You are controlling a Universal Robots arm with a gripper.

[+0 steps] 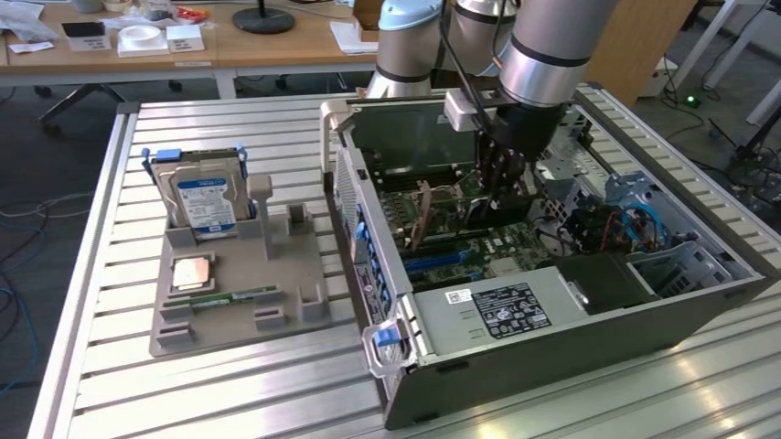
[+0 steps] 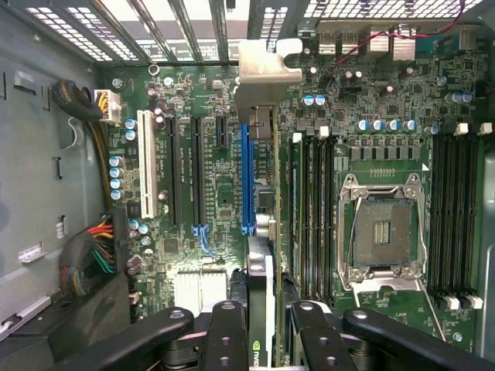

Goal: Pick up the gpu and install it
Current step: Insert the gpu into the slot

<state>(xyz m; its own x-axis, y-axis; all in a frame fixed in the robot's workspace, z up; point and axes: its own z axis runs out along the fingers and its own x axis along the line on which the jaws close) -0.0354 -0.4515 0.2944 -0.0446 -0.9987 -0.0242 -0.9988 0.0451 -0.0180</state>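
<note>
Currently grips gpu (image 2: pixel 261 267) with gripper (image 2: pixel 267 317), closed across both flat faces at the end away from silver bracket (image 2: pixel 267 66). Holds it edge-on and upright inside the open case, running along blue slot (image 2: pixel 246 178), just to one side of the slot's line. Puts the bracket end past blue slot's far end. Cannot tell whether touching blue slot or hovering above it; looks not yet seated.

Handling, judged: probably light and stiff, yet fragile, being a thin board with exposed small parts and likely edge contacts on the side facing blue slot. Best taken across the cooler block and bare board back, as gripped now; never on contacts or components. Probably a bit slippery on the smooth cooler face, so may twist in the jaws under off-centre load. Tolerates only straight, even pressure toward blue slot; could crack, or damage blue slot, if forced while misaligned.
</note>
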